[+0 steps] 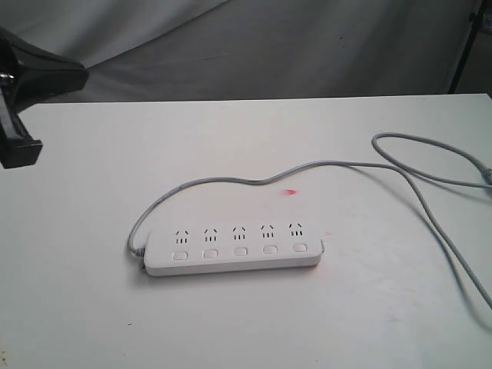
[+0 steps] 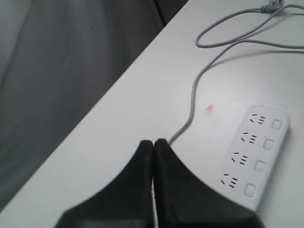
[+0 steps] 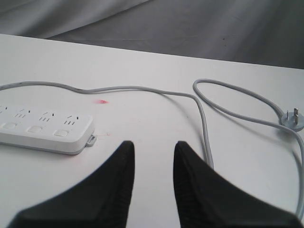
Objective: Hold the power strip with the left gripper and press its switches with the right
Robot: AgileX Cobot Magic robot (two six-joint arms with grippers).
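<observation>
Clenched left pincer [image 2: 153, 148] hovers at the exterior view's 10 o'clock edge; power strip [image 1: 234, 247] lies on the counter [image 1: 369, 307] toward its 4 o'clock, long axis 9-to-3; right pincer [image 3: 152, 149] slightly parted, holding nothing

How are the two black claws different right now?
The left gripper has its jaws shut tight; the right gripper has its jaws apart. The cord runs up to the left gripper's tips in its view; the right gripper shows only bare table between its tips. Both are black, empty, and off the power strip.
</observation>
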